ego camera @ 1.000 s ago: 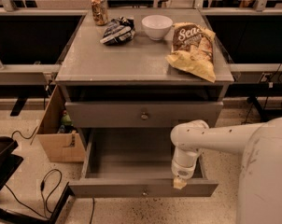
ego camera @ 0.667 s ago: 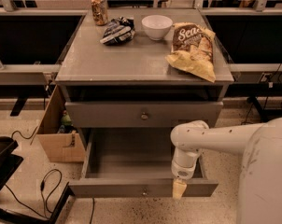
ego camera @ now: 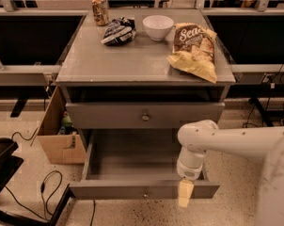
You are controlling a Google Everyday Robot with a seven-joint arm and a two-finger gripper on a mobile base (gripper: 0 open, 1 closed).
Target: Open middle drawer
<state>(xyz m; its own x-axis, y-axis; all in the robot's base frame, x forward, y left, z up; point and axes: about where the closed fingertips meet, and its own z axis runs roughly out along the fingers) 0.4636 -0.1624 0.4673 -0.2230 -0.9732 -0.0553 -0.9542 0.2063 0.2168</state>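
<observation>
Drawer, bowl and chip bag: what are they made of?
The open middle drawer looks like gray painted metal or laminate, matte and flat, with a small shiny metal knob; the gripper hangs at its front edge. The bowl looks like glossy white ceramic, maybe plastic. The chip bag seems thin crinkly plastic film, wrinkled and shiny.
</observation>
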